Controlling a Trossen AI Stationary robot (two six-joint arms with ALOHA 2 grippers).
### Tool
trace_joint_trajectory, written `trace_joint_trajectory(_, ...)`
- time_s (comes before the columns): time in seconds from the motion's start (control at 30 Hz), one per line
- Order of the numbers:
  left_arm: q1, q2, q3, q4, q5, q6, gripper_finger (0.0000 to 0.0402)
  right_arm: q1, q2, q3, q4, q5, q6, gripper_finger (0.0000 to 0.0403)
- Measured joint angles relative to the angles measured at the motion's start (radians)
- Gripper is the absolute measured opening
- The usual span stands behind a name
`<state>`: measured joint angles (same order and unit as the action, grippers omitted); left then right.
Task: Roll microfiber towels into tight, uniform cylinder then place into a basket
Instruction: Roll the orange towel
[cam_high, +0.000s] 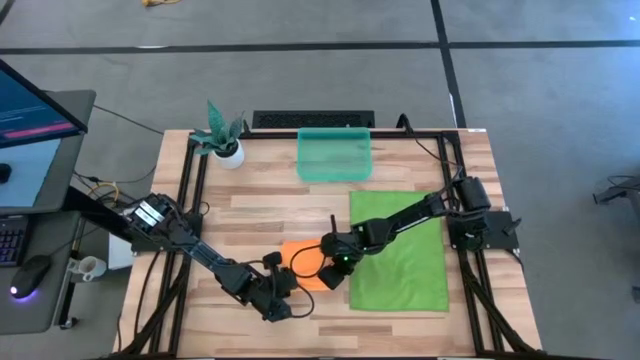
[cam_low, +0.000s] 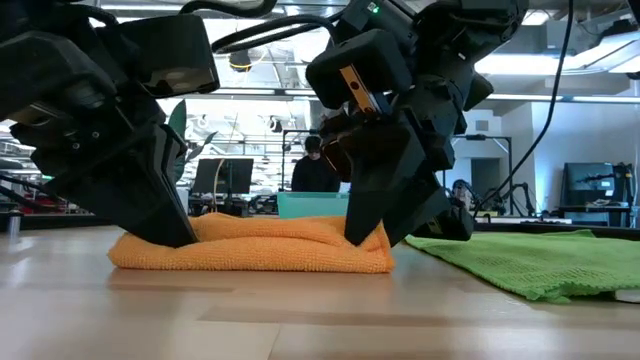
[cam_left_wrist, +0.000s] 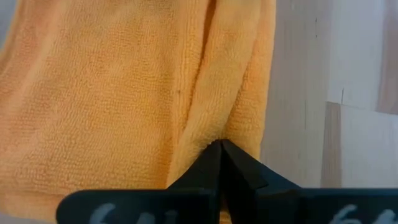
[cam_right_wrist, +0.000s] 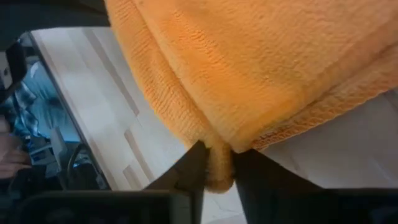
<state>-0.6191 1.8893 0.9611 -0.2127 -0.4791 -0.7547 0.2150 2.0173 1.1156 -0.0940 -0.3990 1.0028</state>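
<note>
The orange towel (cam_high: 303, 258) lies folded into a low, thick bundle on the wooden table (cam_high: 260, 200), seen from the side in the low view (cam_low: 260, 245). My left gripper (cam_high: 283, 292) is shut on the bundle's near left end. My right gripper (cam_high: 332, 268) is partly open at its right end, next to the green towel. The green towel (cam_high: 400, 252) lies spread flat at the table's right. The teal basket (cam_high: 334, 155) stands at the far middle, with nothing in it. My left gripper pinches a raised fold of the orange towel (cam_left_wrist: 202, 134) between its two fingertips, at the bundle's left end (cam_low: 150, 248). The fingers slant down from the near left. The towel rests on the table, slack. My right gripper has a folded edge of several layers of the orange towel (cam_right_wrist: 217, 149) between its two fingertips, at the bundle's right end (cam_low: 375, 250). The fingers slant down from the right. That end rests on the table.
A plant in a white pot (cam_high: 226, 140) stands at the far left of the table. Black frame rails (cam_high: 190, 180) run along the table's sides. A desk with a monitor and a mouse (cam_high: 30, 270) stands left of the table. A person (cam_low: 315, 170) shows in the room behind.
</note>
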Motion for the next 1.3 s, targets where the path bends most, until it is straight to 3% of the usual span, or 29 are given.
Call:
trace_joint_trajectory(0.13,-0.001,0.000,0.000,-0.014,0.010,-0.024,0.0000,-0.010,-0.002,0.000,0.001,-0.067,-0.021,0.0145)
trace_joint_trajectory(0.4,-0.001,0.002,0.000,-0.030,0.020,-0.062,0.0000,0.001,-0.096,-0.006,-0.086,-0.009,-0.159,0.0162)
trace_joint_trajectory(0.6,-0.001,0.003,-0.001,-0.027,0.020,-0.069,0.0000,0.064,-0.225,-0.015,-0.198,0.191,-0.371,0.0159)
trace_joint_trajectory(0.8,-0.001,0.003,-0.002,-0.021,0.019,-0.069,0.0000,0.203,-0.243,-0.046,-0.057,0.456,-0.467,0.0159)
trace_joint_trajectory(0.9,-0.001,0.003,-0.002,-0.019,0.019,-0.076,0.0000,0.236,-0.226,-0.047,-0.009,0.502,-0.518,0.0157)
trace_joint_trajectory(1.03,-0.002,0.003,-0.002,-0.018,0.022,-0.097,0.0000,0.236,-0.195,-0.044,0.034,0.506,-0.536,0.0129)
trace_joint_trajectory(1.23,-0.002,0.004,0.005,-0.023,0.023,-0.098,0.0000,0.214,-0.135,-0.050,0.049,0.426,-0.541,0.0024)
trace_joint_trajectory(1.3,-0.002,0.004,0.006,-0.023,0.025,-0.098,0.0000,0.213,-0.088,-0.035,0.128,0.413,-0.542,0.0010)
